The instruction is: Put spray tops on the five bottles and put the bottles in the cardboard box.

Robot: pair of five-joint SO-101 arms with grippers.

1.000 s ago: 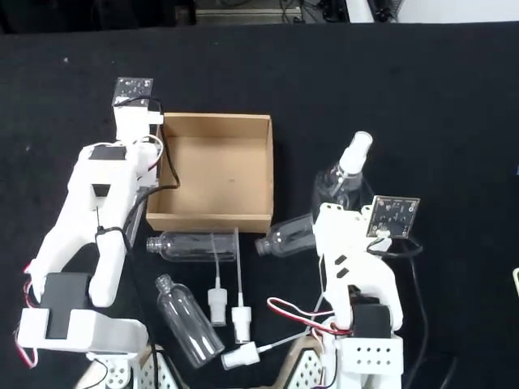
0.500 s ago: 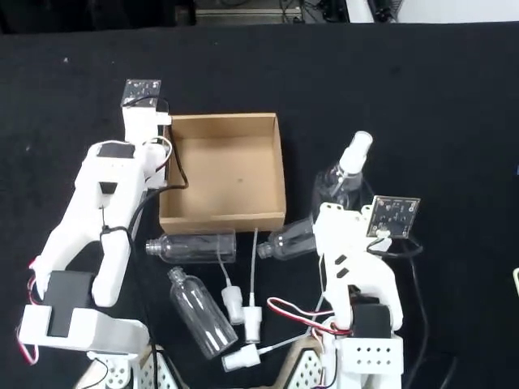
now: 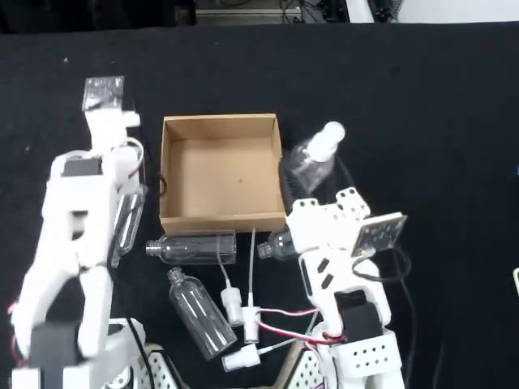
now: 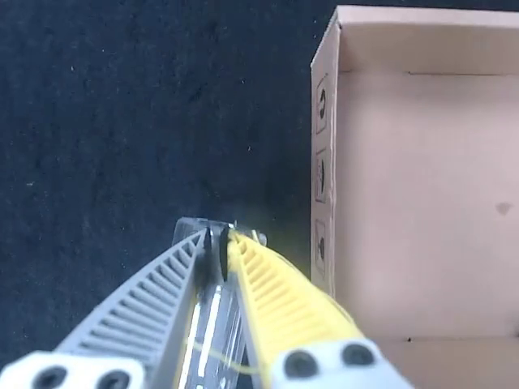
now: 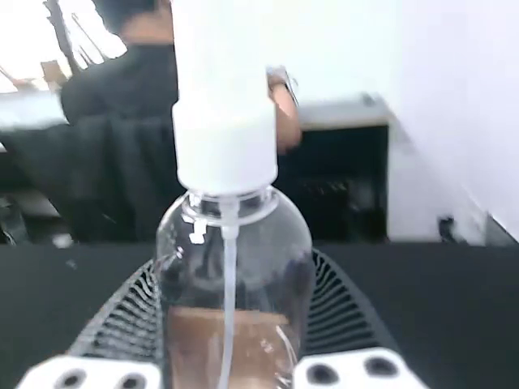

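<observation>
My left gripper (image 4: 217,240) is shut on nothing, above a clear uncapped bottle (image 4: 212,324), which in the high view lies along the arm (image 3: 127,225), left of the cardboard box (image 3: 220,220). My right gripper (image 5: 233,279) is shut on a clear bottle with a white spray top (image 5: 225,138). In the high view this capped bottle (image 3: 312,158) hangs tilted just off the box's right wall. Two uncapped bottles (image 3: 192,246) (image 3: 196,313) lie in front of the box, and a third (image 3: 276,243) is partly under the right arm. Three loose spray tops (image 3: 233,304) (image 3: 252,322) (image 3: 241,356) lie near the front edge.
The box (image 4: 422,203) is open and holds nothing. Black cloth covers the table (image 3: 422,97), with free room behind and to the right of the box. Red and white cables (image 3: 284,312) run past the loose spray tops to the right arm's base.
The left arm swung left, away from the box, with nothing in its gripper. The right arm carried the capped bottle left, up to the box's right wall.
</observation>
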